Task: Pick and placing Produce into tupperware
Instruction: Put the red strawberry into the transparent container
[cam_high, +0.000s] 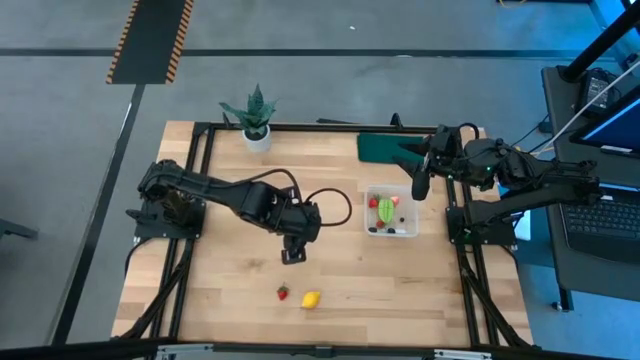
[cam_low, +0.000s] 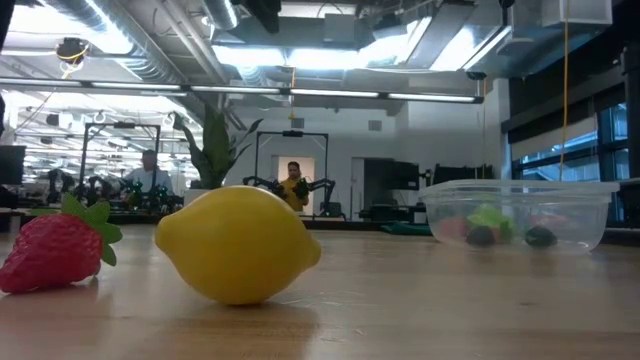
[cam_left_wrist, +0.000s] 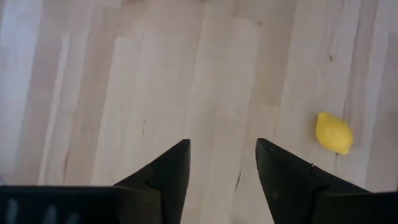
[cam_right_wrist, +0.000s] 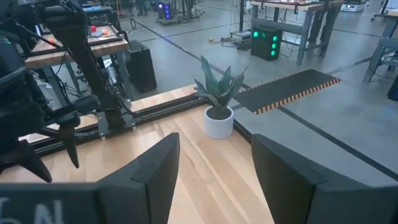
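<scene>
A yellow lemon (cam_high: 311, 299) and a red strawberry (cam_high: 283, 293) lie side by side on the wood near the table's front edge; the lemon (cam_left_wrist: 334, 132) also shows in the left wrist view. The clear tupperware (cam_high: 392, 212) stands right of centre with a green leafy piece (cam_high: 386, 209), red pieces and dark berries inside. My left gripper (cam_high: 292, 254) hangs open above the bare table centre, pointing steeply down, a short way behind the strawberry. My right gripper (cam_high: 419, 178) is held high at the far right, open, with nothing between its fingers.
A potted green plant in a white pot (cam_high: 256, 125) stands at the far edge. A flat dark green rectangle (cam_high: 385, 148) lies at the far right under the right arm. Bare wood stretches around the lemon and strawberry.
</scene>
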